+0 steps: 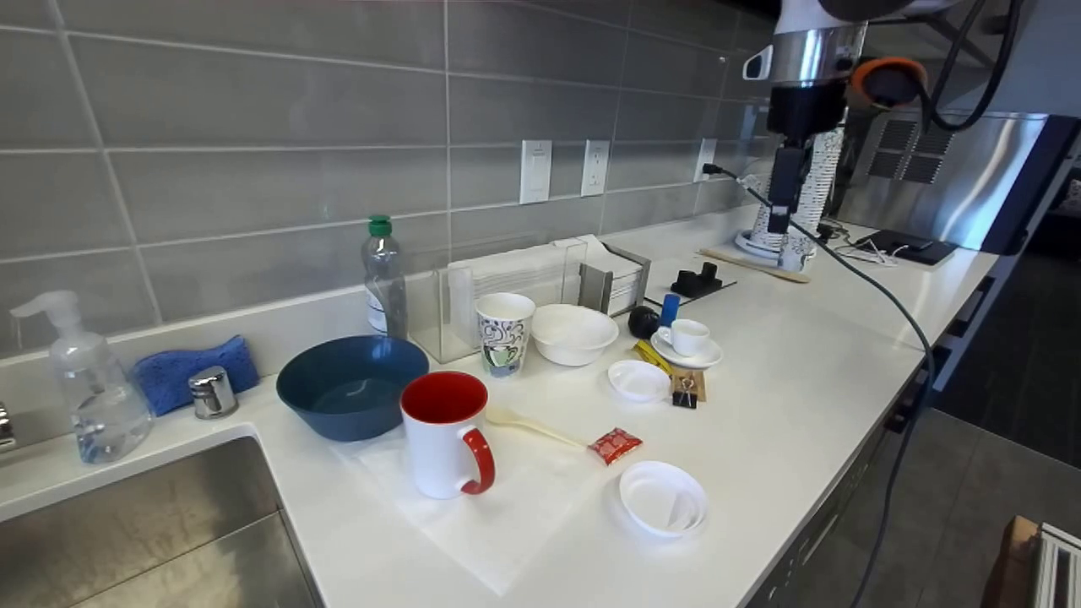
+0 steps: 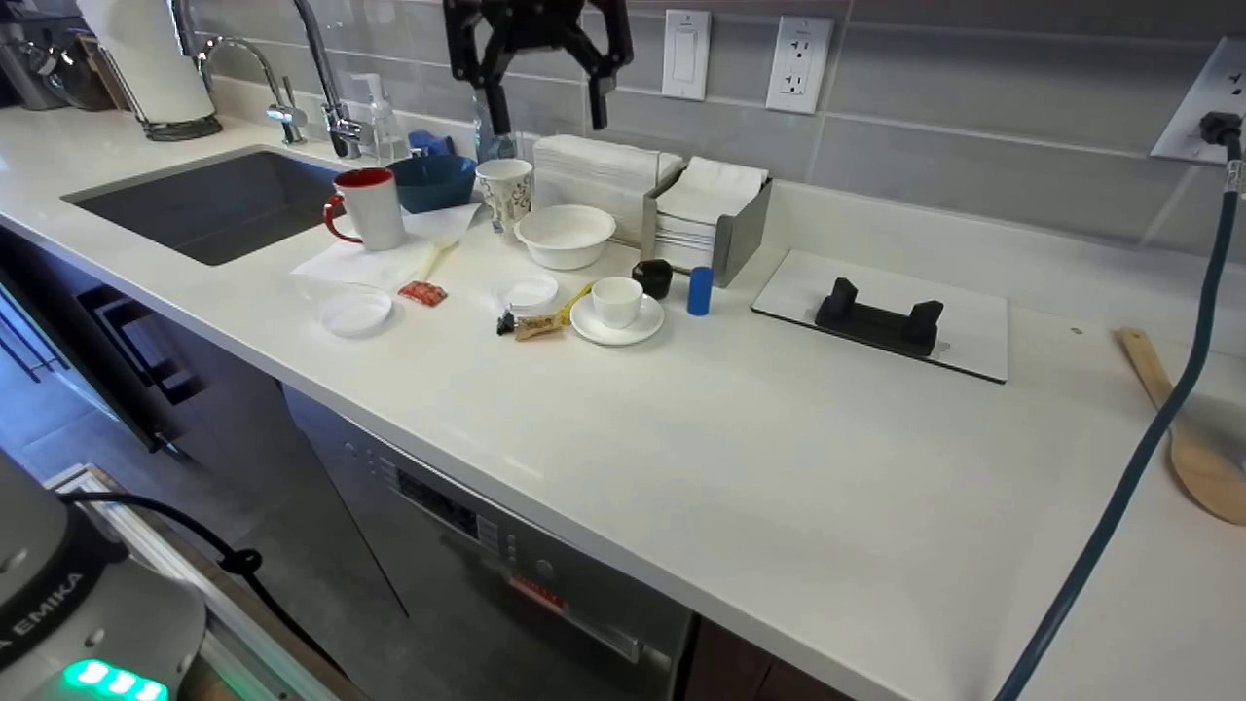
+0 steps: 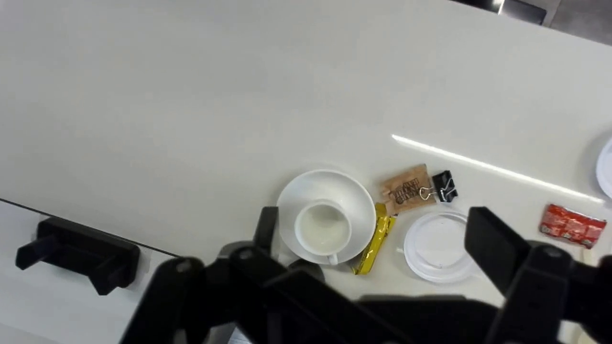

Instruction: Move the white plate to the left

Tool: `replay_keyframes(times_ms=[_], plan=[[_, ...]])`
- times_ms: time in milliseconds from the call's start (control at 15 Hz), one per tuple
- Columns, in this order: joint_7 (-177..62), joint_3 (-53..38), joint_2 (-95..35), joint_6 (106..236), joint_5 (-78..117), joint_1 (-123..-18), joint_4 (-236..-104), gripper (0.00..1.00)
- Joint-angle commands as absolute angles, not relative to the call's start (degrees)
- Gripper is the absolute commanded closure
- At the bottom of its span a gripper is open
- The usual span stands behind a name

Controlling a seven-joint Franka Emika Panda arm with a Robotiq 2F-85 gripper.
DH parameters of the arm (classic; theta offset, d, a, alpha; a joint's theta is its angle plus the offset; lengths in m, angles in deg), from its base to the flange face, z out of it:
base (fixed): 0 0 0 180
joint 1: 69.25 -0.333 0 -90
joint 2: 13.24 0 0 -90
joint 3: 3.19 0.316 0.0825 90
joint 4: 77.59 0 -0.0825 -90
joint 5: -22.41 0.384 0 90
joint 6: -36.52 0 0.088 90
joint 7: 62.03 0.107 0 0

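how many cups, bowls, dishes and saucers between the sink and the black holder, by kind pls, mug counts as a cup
Cups: 3 (mug, paper cup, small white cup)
Bowls: 2 (blue bowl, white bowl)
Shallow white dishes: 2
Saucer: 1, under the small white cup
Total: 8

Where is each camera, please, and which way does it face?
In an exterior view: near the sink, facing along the counter; arm and hand show.
In an exterior view: far from the sink, looking down across the counter; robot's lettered casing and hand show.
Wrist view: arm-mounted, looking down on the cup; fingers show.
Both exterior views share the red-handled mug.
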State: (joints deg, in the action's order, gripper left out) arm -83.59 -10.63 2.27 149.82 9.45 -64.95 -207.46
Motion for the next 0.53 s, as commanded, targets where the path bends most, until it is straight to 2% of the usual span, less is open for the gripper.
replay_keyframes(times_ms=[0,333,467], plan=[[-86.9,-12.8,2.3,160.2,12.2,-65.0,-213.2,0.00],[-102.7,-20.4,-2.3,168.5,29.4,-65.3,-215.1,0.00],[-110.3,-22.7,-5.7,165.9,37.0,-64.7,-212.7,0.00]])
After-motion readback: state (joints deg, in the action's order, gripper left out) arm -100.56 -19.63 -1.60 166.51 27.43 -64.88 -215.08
